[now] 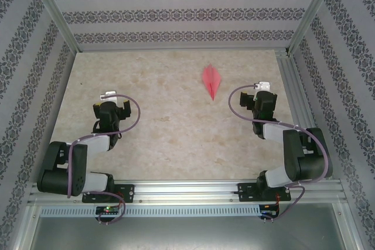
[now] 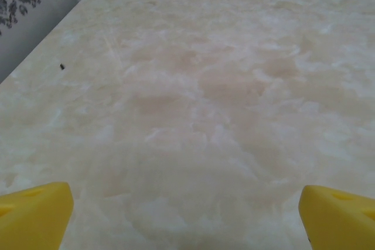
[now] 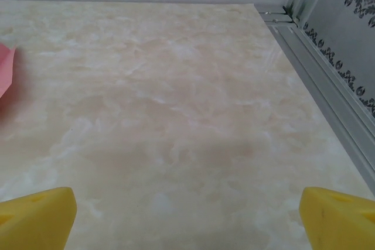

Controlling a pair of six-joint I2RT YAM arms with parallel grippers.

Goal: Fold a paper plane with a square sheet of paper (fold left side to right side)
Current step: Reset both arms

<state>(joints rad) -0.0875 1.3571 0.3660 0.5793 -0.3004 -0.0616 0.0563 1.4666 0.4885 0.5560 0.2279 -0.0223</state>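
The paper plane (image 1: 211, 80) lies on the marbled table as a narrow pink-red dart with a darker centre crease, its point toward the arms. Its edge shows at the left border of the right wrist view (image 3: 6, 68). My left gripper (image 1: 110, 108) rests at mid-left, well apart from the plane, and its yellow fingertips (image 2: 35, 215) stand wide with bare table between them; its midpoint is (image 2: 187, 218). My right gripper (image 1: 262, 100) sits to the right of the plane, a short way off, open (image 3: 187, 218) with nothing between its fingers.
Aluminium frame rails (image 1: 299, 103) run along the table's right side, seen close in the right wrist view (image 3: 328, 86). Patterned walls (image 1: 176, 10) enclose the back and sides. A small dark speck (image 2: 62, 67) lies on the table (image 1: 164, 133) at the left.
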